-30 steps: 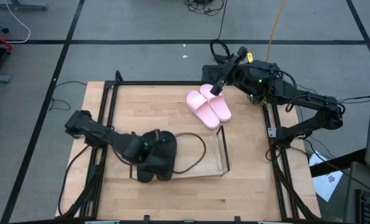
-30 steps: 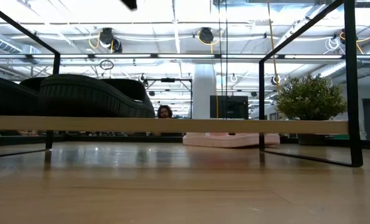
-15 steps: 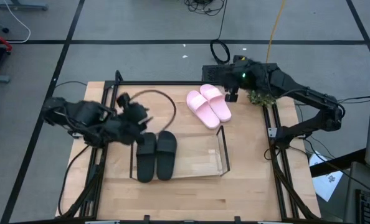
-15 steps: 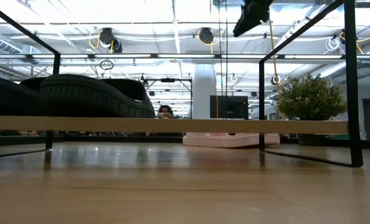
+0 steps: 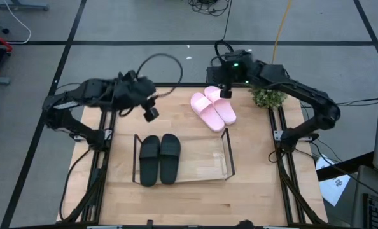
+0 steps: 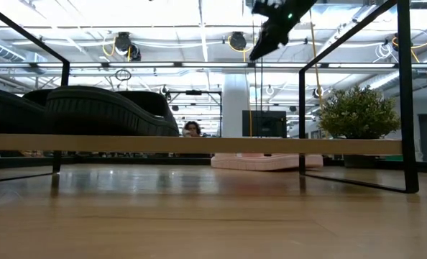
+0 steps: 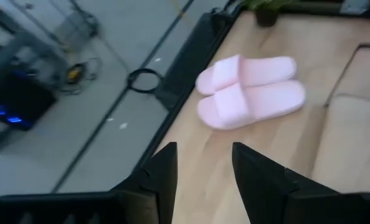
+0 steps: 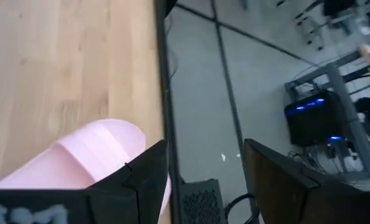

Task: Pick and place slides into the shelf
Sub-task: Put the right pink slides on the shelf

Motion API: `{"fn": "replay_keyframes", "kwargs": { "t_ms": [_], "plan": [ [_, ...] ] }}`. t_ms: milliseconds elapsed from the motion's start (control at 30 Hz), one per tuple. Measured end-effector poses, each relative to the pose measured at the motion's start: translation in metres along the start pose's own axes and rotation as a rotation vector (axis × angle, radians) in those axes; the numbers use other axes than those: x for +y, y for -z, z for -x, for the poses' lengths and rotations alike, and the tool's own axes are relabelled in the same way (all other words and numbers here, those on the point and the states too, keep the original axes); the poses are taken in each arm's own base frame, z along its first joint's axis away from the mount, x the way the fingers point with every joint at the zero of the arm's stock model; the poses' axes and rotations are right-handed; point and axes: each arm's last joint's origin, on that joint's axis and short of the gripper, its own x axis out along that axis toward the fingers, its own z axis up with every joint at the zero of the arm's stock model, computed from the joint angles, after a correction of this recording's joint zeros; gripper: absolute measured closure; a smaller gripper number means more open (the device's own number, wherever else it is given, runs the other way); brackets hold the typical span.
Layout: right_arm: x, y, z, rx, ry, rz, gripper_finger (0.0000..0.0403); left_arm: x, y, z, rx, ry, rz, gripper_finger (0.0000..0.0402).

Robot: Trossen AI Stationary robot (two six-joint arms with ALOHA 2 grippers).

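Note:
The black pair of slides [image 5: 160, 158] lies side by side in the left half of the clear shelf [image 5: 205, 166]; in the low view the black slides [image 6: 91, 111] rest on the shelf's board [image 6: 271, 145]. The pink pair [image 5: 213, 107] [image 7: 250, 90] lies soles down on the table beyond the shelf's right end. My left gripper [image 5: 150, 114] [image 7: 203, 167] is open, raised above the table on the far side of the black slides. My right gripper [image 5: 225, 90] [image 8: 203, 174] [image 6: 269, 29] is open, hovering over the pink pair's far end [image 8: 91, 155].
A small potted plant [image 5: 268, 97] [image 6: 357, 111] stands at the table's far right corner. Dark frame rails [image 5: 176, 85] run along the table's edges. The shelf's right half is bare, and bare wood lies between the shelf and the pink pair. A person shows far behind [image 6: 192, 129].
My left gripper has drawn away from the black slides in the shelf, rising and swinging toward the table's far edge. The black slides have stayed in the shelf. My right gripper has come down and now hangs over the pink pair's far end.

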Motion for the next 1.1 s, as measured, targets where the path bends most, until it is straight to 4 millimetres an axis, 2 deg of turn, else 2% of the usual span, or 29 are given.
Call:
{"fn": "replay_keyframes", "kwargs": {
  "t_ms": [133,267,400,500,567,667,800,967,1100],
  "plan": [
    [0.003,0.001,-0.019,0.025,-0.018,0.001,0.0206,0.026,-0.012,-0.016,-0.045,0.093,0.036,0.0252],
    [0.001,-0.003,-0.019,-0.013,0.008,-0.022,0.0206,0.056,-0.028,-0.045,-0.127,0.216,0.114,0.0252],
    [-0.004,-0.009,0.002,-0.085,0.055,-0.029,0.0206,0.085,-0.035,-0.093,-0.132,0.363,0.237,0.0252],
    [-0.006,-0.01,0.021,-0.117,0.079,-0.031,0.0206,0.103,-0.029,-0.133,-0.056,0.436,0.326,0.0252],
    [-0.01,-0.008,0.032,-0.127,0.098,-0.02,0.0206,0.111,-0.024,-0.155,-0.006,0.429,0.357,0.0252],
    [-0.017,-0.004,0.043,-0.154,0.115,-0.024,0.0206,0.119,-0.018,-0.176,0.046,0.408,0.404,0.0252],
    [-0.031,0.005,0.035,-0.238,0.012,-0.115,0.0206,0.12,-0.017,-0.183,0.06,0.391,0.411,0.0252],
    [-0.053,0.018,0.002,-0.313,-0.05,-0.271,0.0206,0.12,-0.019,-0.171,0.029,0.384,0.373,0.0252],
    [-0.059,0.032,-0.022,-0.297,-0.157,-0.418,0.0206,0.125,-0.021,-0.157,-0.011,0.369,0.337,0.0252]
  ]
}}
